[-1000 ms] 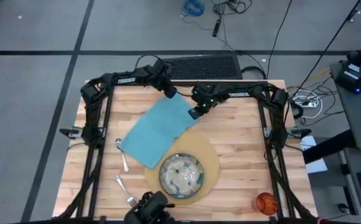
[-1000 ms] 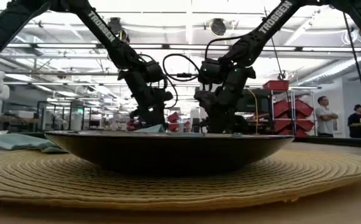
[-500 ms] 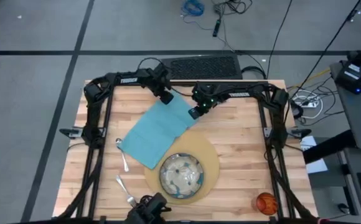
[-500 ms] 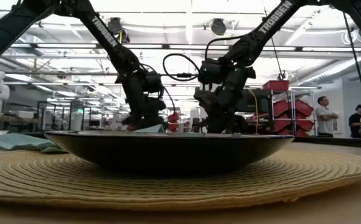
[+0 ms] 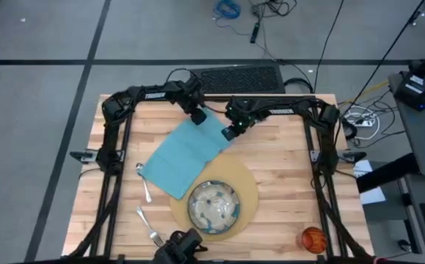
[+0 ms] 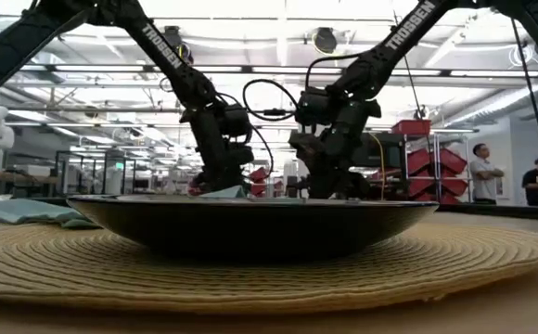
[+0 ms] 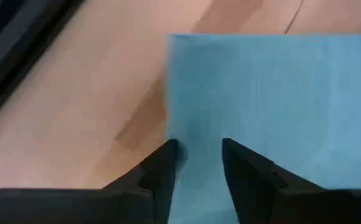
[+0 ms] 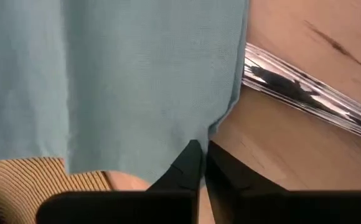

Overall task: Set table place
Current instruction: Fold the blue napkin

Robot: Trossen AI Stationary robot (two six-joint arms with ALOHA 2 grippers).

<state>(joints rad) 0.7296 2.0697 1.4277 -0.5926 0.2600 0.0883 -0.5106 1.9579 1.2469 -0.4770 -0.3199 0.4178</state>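
The teal napkin [image 5: 187, 154] lies spread flat on the table [image 5: 286, 176], its near edge over the rim of the round tan placemat [image 5: 248, 192]. The speckled dish [image 5: 214, 207] sits on the placemat. My left gripper [image 7: 196, 158] is open at the napkin's far corner, one finger over the cloth and one at its edge. My right gripper [image 8: 200, 155] is shut on the napkin's right edge. A silver knife [image 8: 305, 93] lies just beside that edge. The spoon [image 5: 145, 183] and fork [image 5: 148, 227] lie left of the placemat. The orange cup [image 5: 313, 238] stands at the near right. My left gripper's fingers [image 7: 162, 165] stand low over the napkin's far corner; whether they touch the cloth I cannot tell. My right gripper pinches the napkin's right edge [image 8: 210, 129] between its two fingertips, slanting down from the far side. The edge is drawn into a small notch at the fingers, and the rest lies flat.
The black frame's posts run along both table sides [image 5: 113, 154] [image 5: 322, 158]. Bare wood lies right of the placemat [image 5: 286, 147]. A camera mount [image 5: 179, 246] sits at the near edge. People stand in the room behind [image 6: 480, 172].
My left gripper has shifted a little toward the near edge, onto the napkin's far corner. The napkin and my right gripper have stayed where they were.
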